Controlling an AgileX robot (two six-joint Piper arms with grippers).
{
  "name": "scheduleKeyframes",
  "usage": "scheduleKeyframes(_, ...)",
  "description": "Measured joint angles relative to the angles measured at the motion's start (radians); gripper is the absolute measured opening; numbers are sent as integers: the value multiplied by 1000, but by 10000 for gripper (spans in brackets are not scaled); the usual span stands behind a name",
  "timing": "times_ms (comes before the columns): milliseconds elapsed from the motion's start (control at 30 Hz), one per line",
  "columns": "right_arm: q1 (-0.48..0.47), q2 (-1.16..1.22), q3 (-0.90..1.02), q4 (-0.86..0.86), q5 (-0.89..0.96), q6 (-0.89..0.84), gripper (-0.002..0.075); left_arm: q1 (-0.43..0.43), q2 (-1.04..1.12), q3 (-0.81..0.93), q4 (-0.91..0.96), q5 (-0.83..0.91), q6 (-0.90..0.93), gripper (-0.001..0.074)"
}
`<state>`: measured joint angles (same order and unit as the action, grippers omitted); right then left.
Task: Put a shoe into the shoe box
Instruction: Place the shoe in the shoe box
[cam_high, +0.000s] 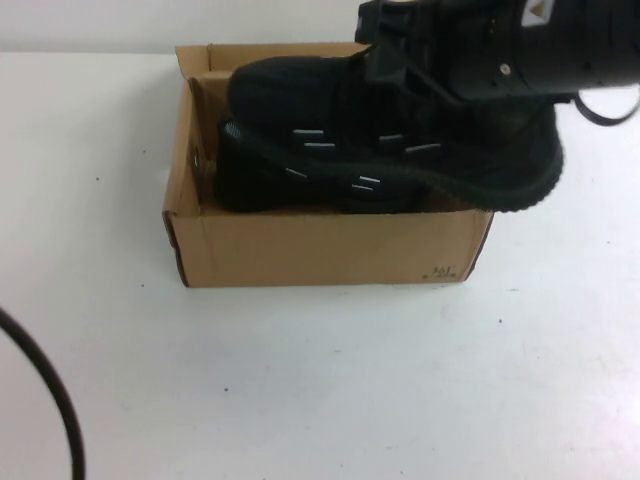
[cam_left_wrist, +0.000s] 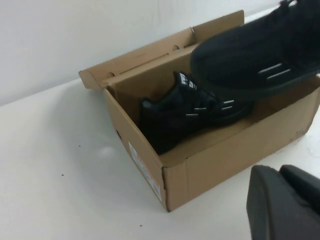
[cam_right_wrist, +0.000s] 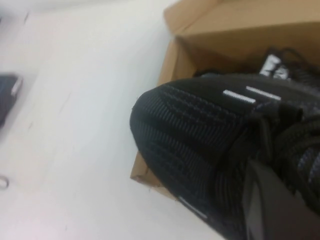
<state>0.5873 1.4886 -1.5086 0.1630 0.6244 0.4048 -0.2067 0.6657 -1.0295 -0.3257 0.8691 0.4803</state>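
The brown cardboard shoe box (cam_high: 320, 250) stands open at the table's middle, its lid flap folded back. One black sneaker (cam_high: 290, 185) lies inside it. My right gripper (cam_high: 397, 55) is shut on the second black shoe (cam_high: 420, 130) by its laced top and holds it tilted just above the box, heel sticking out past the right wall. The right wrist view shows this shoe's ribbed toe (cam_right_wrist: 190, 130) over the box (cam_right_wrist: 240, 30). My left gripper (cam_left_wrist: 285, 200) is shut and empty, above the table in front of the box (cam_left_wrist: 215, 160), apart from both shoes (cam_left_wrist: 260, 55).
A black cable (cam_high: 50, 400) curves across the table's front left corner. A dark object (cam_right_wrist: 7, 97) lies at the edge of the right wrist view. White table (cam_high: 300, 380) surrounds the box.
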Motion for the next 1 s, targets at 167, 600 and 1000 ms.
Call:
scheduleKeyframes(167,-80,133,-130,257,95,-305,2,0,-17,0,6,0,-17,-1)
scheduleKeyframes(600,-130,430,-304,382,154,-461,2,0,-17,0,52,7,-45,-1)
scheduleKeyframes(1000,-132,552,-306,588,162,-634,2,0,-17,0,102,10,-99,-1)
